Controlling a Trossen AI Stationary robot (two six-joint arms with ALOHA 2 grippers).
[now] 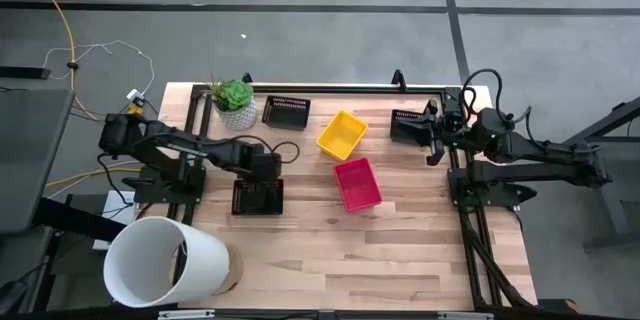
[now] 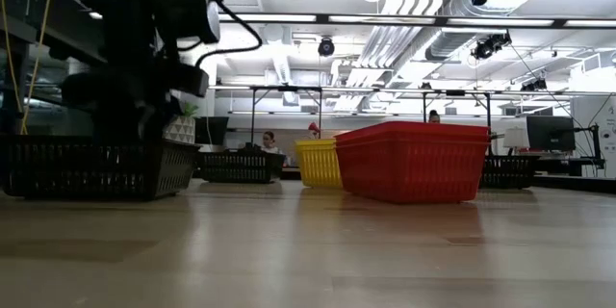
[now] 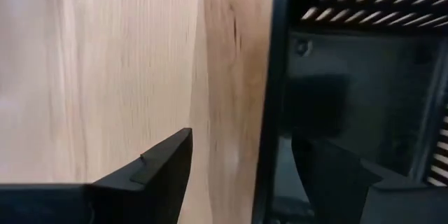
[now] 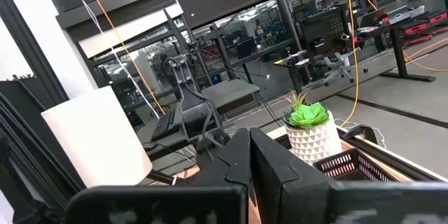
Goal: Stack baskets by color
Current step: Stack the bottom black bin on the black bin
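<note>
A black basket (image 1: 257, 198) sits on its base at the table's left, also seen in the low view (image 2: 91, 168). My left gripper (image 3: 245, 140) points down over it, open. One finger (image 3: 336, 175) is inside the basket and the other (image 3: 161, 171) is outside over the wood, with the basket's wall (image 3: 273, 112) between them. A second black basket (image 1: 286, 111), a yellow basket (image 1: 342, 133) and a red basket (image 1: 357, 183) rest on the table. A third black basket (image 1: 408, 125) lies by my right gripper (image 4: 250, 143), which is shut, raised and level at the far right.
A large white cylinder (image 1: 165, 260) stands at the near left corner. A small potted plant (image 1: 235, 102) stands at the far left. Dark frame rails (image 1: 330, 90) run along the far edge. Bare wood (image 1: 380, 260) spreads across the near half.
</note>
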